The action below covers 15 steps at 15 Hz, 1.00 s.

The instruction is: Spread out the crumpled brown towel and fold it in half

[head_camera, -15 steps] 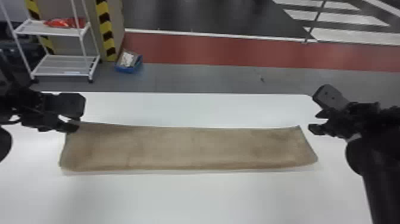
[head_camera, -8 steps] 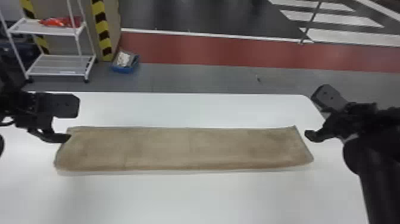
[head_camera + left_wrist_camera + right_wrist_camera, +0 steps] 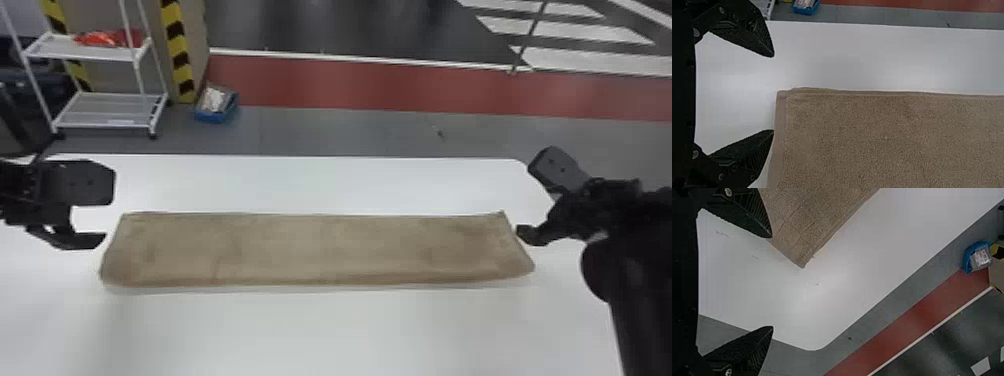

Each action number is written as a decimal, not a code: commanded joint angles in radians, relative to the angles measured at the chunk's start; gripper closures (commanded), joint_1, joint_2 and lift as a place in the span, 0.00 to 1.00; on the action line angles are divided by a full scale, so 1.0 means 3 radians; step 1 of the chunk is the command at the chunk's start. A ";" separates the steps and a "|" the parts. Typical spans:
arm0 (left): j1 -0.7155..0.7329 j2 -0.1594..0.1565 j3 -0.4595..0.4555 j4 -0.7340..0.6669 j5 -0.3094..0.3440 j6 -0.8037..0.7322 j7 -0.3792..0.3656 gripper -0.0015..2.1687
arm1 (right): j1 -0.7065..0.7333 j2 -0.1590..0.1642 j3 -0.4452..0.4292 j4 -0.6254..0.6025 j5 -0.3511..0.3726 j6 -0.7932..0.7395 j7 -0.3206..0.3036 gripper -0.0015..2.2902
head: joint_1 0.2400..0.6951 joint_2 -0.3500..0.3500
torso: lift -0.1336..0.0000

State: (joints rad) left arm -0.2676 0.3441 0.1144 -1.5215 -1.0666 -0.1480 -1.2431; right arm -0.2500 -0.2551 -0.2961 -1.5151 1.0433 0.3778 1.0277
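Note first that your left arm is cut off by the head view's left edge, and that the right arm runs out of its right and bottom edges. The underside of the brown towel (image 3: 320,250) is hidden; it lies flat on the white table (image 3: 360,330) as a long strip between the two grippers, with stacked edges at one corner in the left wrist view. Whether a fingertip touches its border, you cannot tell. Your left gripper (image 3: 107,215) is released, fingers wide apart beside one short end; your right gripper (image 3: 532,197) is likewise released, beside the other. Compared with the first head frame, the left gripper sits farther out from the towel corner, and its fingers stand wider apart; the right gripper's fingers are also wider apart. On the floor beyond the table, you see a blue bin (image 3: 215,117) holding a pale item (image 3: 214,100), too small to identify. Near it, a white rack (image 3: 102,126), cut off at the top, bears a red item (image 3: 107,38) on its upper shelf.
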 commanded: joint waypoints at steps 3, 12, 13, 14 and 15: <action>0.0151 0.0029 0.0115 -0.0175 0.0058 0.0000 -0.0014 0.11 | 0.0041 0.0022 0.0000 -0.0078 -0.0001 0.0058 0.0000 0.03 | 1.00 0.32 | 0.07; 0.0304 0.0034 0.0196 -0.0333 0.0114 -0.0010 -0.0080 0.11 | 0.0199 0.0048 -0.0046 -0.0242 -0.0001 0.0160 0.0061 0.03 | 1.00 0.32 | 0.07; 0.0345 0.0034 0.0222 -0.0379 0.0119 0.0000 -0.0075 0.09 | 0.0210 0.0048 -0.0056 -0.0268 -0.0006 0.0160 0.0061 0.03 | 1.00 0.33 | 0.07; 0.0360 0.0034 0.0227 -0.0405 0.0119 0.0000 -0.0080 0.09 | 0.0220 0.0048 -0.0061 -0.0273 -0.0006 0.0160 0.0072 0.03 | 1.00 0.33 | 0.07; 0.0365 0.0039 0.0227 -0.0405 0.0119 0.0000 -0.0095 0.09 | 0.0220 0.0053 -0.0061 -0.0273 -0.0001 0.0170 0.0072 0.03 | 1.00 0.33 | 0.07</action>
State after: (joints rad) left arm -0.1634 0.3548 0.1808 -1.6376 -1.0313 -0.1487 -1.2693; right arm -0.1860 -0.2408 -0.3131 -1.5949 1.0422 0.4259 1.0487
